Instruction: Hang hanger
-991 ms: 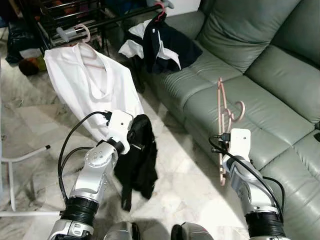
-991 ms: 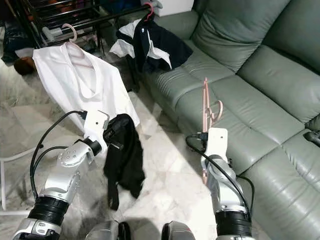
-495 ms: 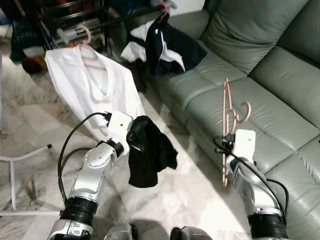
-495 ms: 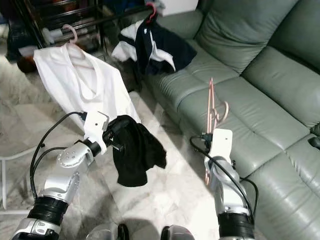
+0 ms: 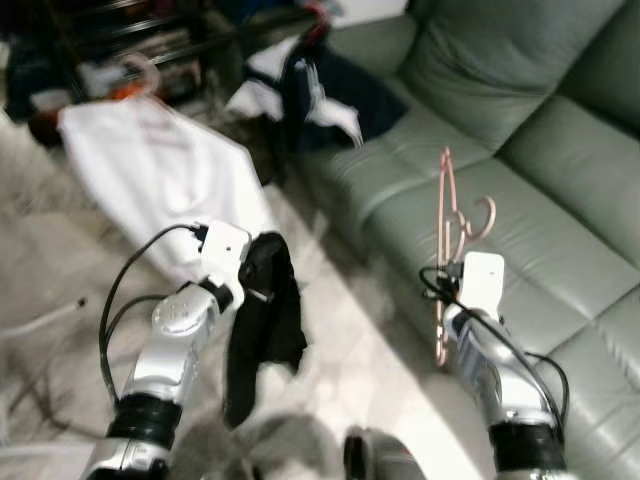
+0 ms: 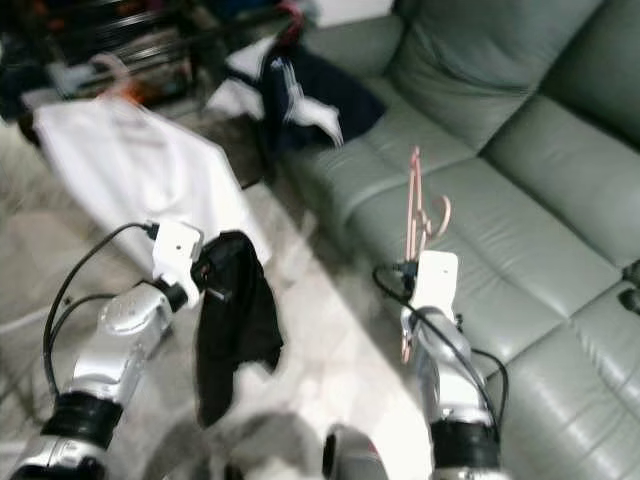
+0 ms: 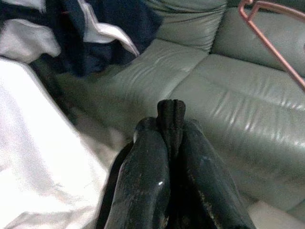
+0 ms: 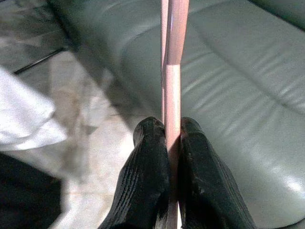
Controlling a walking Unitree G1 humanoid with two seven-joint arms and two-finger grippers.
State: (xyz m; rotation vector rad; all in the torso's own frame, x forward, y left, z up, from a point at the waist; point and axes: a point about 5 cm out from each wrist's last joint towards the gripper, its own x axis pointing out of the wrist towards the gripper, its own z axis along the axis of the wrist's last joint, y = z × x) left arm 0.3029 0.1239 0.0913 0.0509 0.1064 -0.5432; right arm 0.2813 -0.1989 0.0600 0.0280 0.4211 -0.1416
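My right gripper [image 8: 172, 131] is shut on a pink hanger [image 5: 447, 228], held upright in front of the green sofa [image 5: 500, 130], its hook [image 5: 484, 216] pointing right. My left gripper [image 7: 170, 126] is shut on a black garment [image 5: 262, 320] that hangs down limp over the floor. The hanger's pink bar [image 7: 271, 43] appears in the left wrist view, off to the side of the garment fold [image 7: 171, 114]. On the dark rack [image 5: 150, 45] at the back hang a white shirt [image 5: 160, 170] on a pink hanger and a navy-and-white garment [image 5: 320, 90].
The sofa runs along the right side, its arm next to the navy garment. Pale marble floor [image 5: 350, 350] lies between the rack and sofa. A white metal leg [image 5: 40, 320] lies on the floor at the left. The head views are blurred.
The whole picture has shifted and blurred, so the camera moved. The black garment, flared out to the right half a second ago, now hangs straight down. The hanger stays upright in the right gripper.
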